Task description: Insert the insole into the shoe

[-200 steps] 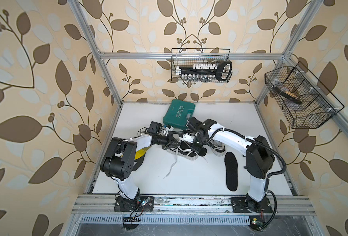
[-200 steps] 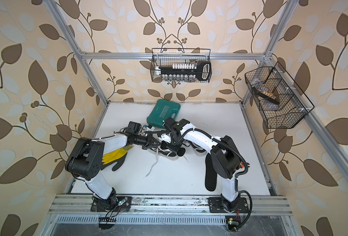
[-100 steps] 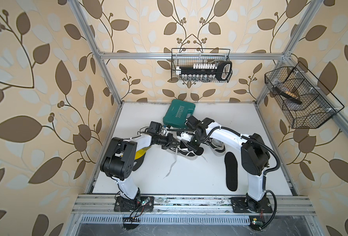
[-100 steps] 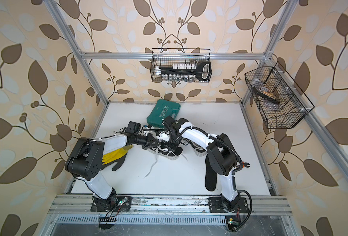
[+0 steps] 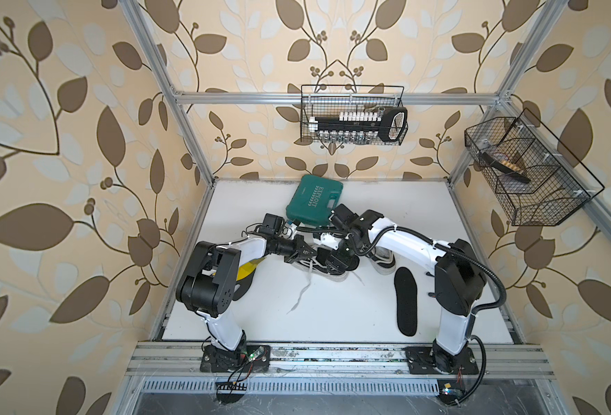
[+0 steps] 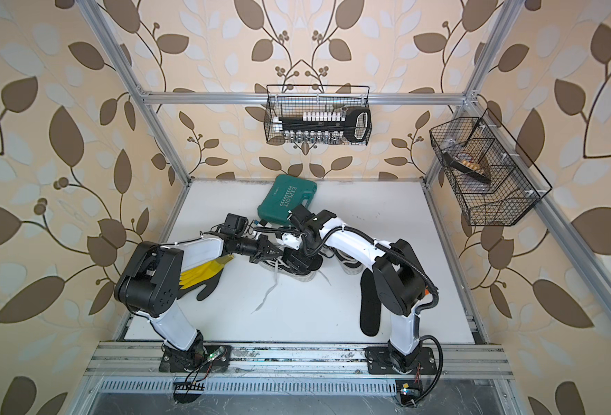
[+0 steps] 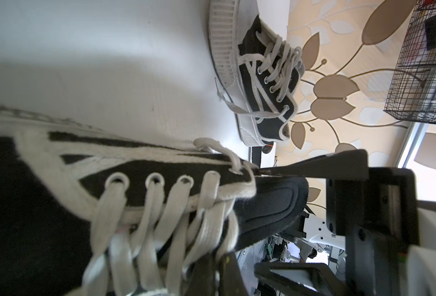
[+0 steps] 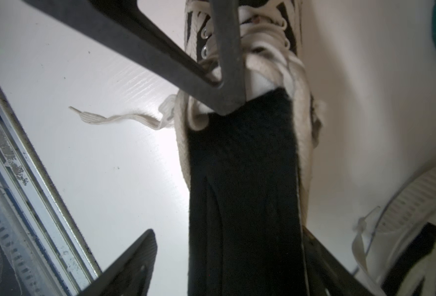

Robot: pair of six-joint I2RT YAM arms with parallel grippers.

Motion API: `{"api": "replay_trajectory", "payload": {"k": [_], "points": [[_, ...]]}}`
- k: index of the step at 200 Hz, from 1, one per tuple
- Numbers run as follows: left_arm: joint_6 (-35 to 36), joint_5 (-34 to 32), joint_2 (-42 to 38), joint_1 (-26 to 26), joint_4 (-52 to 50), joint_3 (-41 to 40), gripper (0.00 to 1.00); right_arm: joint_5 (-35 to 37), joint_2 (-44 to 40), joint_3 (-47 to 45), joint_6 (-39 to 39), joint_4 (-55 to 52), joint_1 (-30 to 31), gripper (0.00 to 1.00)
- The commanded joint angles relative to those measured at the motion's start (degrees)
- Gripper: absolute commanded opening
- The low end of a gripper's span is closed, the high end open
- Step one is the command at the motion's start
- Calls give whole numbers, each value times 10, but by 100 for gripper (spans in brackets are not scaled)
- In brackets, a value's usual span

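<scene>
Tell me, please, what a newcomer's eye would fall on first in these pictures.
The eye goes first to a black-and-white shoe in the middle of the table, where both grippers meet. The left gripper is shut at its tongue, and the right gripper is open around a dark insole sticking out of the opening. Next come a second insole lying flat to the robot's right of the shoe, and a green case at the back.

The left arm (image 5: 252, 248) and right arm (image 5: 404, 242) share white rounded links and boxy black joint housings (image 5: 209, 280). A ribbed black cable (image 5: 502, 289) loops beside the right one at lower right. Thin red and black wires (image 5: 239, 375) trail below the left black base plate (image 5: 221, 359).
</scene>
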Motion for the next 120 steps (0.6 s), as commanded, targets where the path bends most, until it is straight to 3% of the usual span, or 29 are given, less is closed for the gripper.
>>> {"api": "replay_trajectory", "payload": {"k": [1, 24, 46, 120], "points": [[14, 20, -21, -4, -9, 7, 0, 43, -26, -27, -5, -13, 4, 84], [14, 19, -24, -4, -13, 7, 0, 110, -35, -42, -15, -28, 18, 83], [15, 19, -26, -4, -13, 6, 0, 121, -34, -47, -15, -28, 18, 75], [7, 20, -31, -4, -5, -1, 0, 120, -19, -10, -24, -33, 36, 19]]}}
